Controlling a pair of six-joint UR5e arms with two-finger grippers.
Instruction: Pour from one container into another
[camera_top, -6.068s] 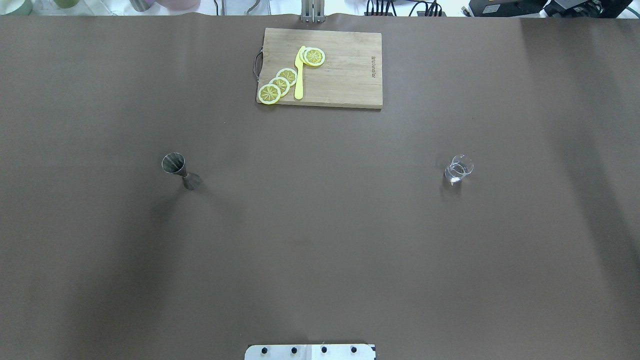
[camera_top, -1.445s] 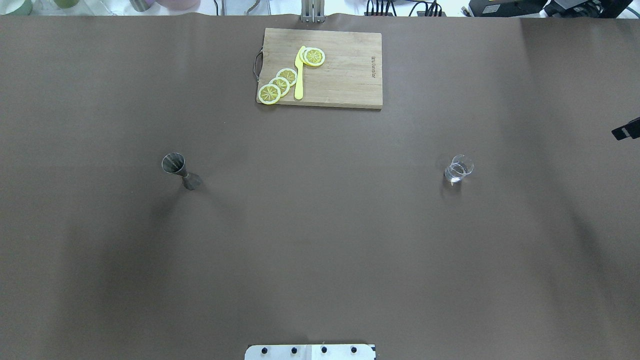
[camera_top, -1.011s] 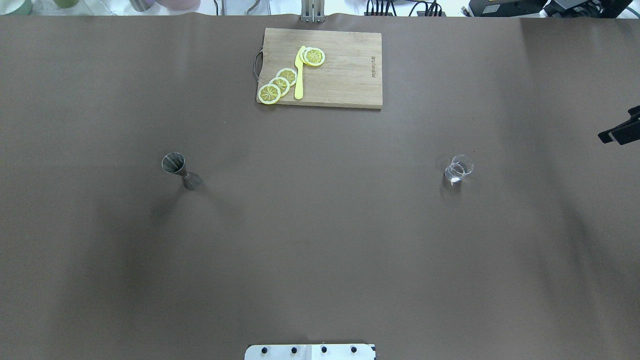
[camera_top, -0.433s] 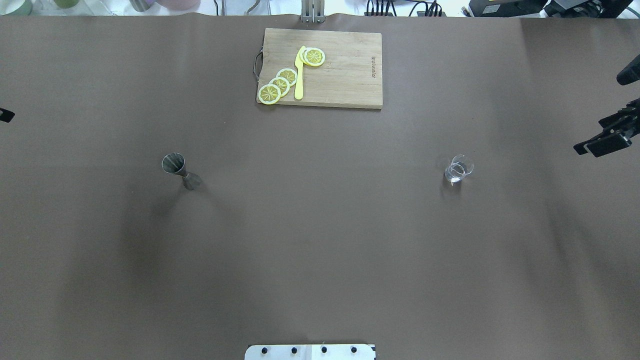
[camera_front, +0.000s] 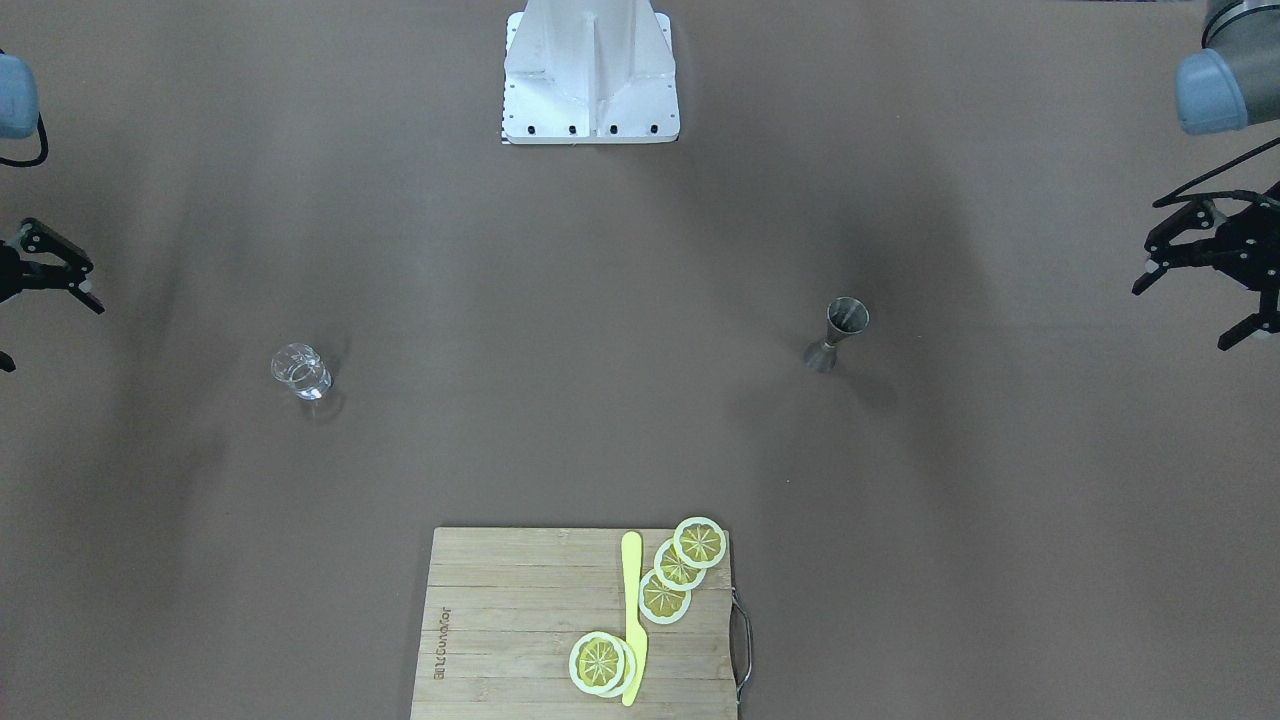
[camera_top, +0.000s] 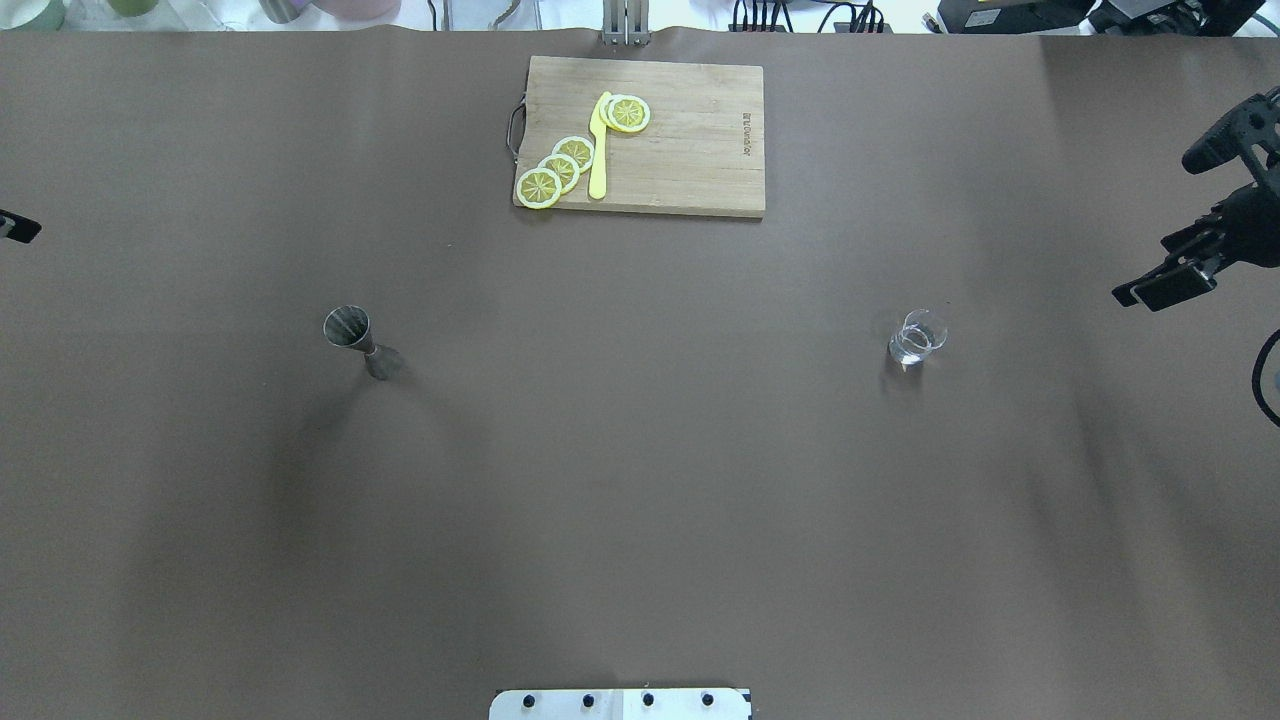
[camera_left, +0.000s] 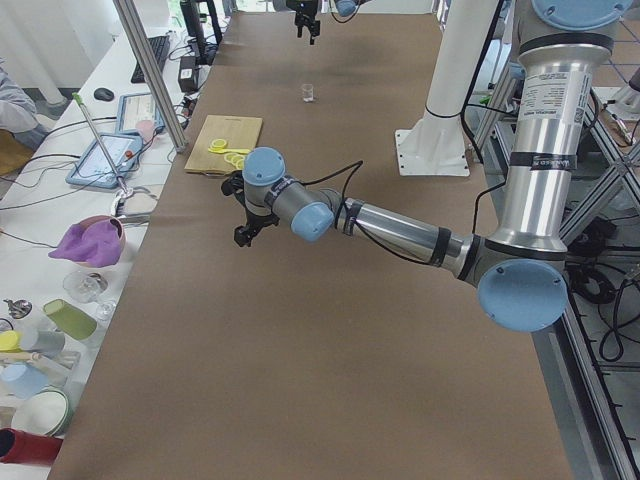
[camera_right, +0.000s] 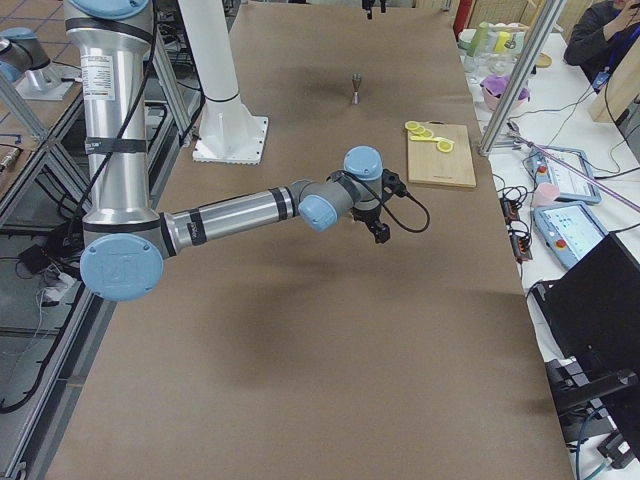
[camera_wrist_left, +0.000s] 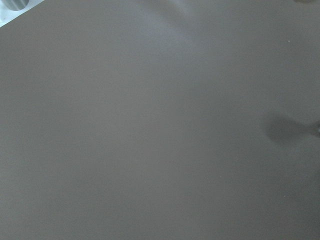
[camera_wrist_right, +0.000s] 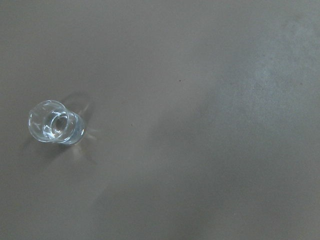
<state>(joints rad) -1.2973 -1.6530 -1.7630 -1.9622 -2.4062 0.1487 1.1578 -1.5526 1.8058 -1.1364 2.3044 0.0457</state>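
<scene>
A steel jigger (camera_top: 352, 332) (camera_front: 843, 328) stands upright on the robot's left half of the brown table. A small clear glass (camera_top: 917, 338) (camera_front: 299, 372) stands on the right half and shows at the left of the right wrist view (camera_wrist_right: 54, 124). My right gripper (camera_top: 1188, 222) (camera_front: 45, 335) hangs open, well out beyond the glass at the table's right side. My left gripper (camera_front: 1178, 318) is open too, far out from the jigger; only one fingertip (camera_top: 15, 228) reaches into the overhead view. Both grippers hold nothing. The left wrist view shows mostly bare table.
A wooden cutting board (camera_top: 690, 140) (camera_front: 500, 620) lies at the far middle with several lemon slices (camera_top: 560, 165) and a yellow knife (camera_top: 598, 150). The robot's white base (camera_front: 590, 75) sits at the near edge. Cups and clutter stand beyond the table's far side.
Both arms have come into view from the table's sides. The right gripper has moved inward toward the glass. A left fingertip now shows at the left edge. Jigger and glass have not moved.
</scene>
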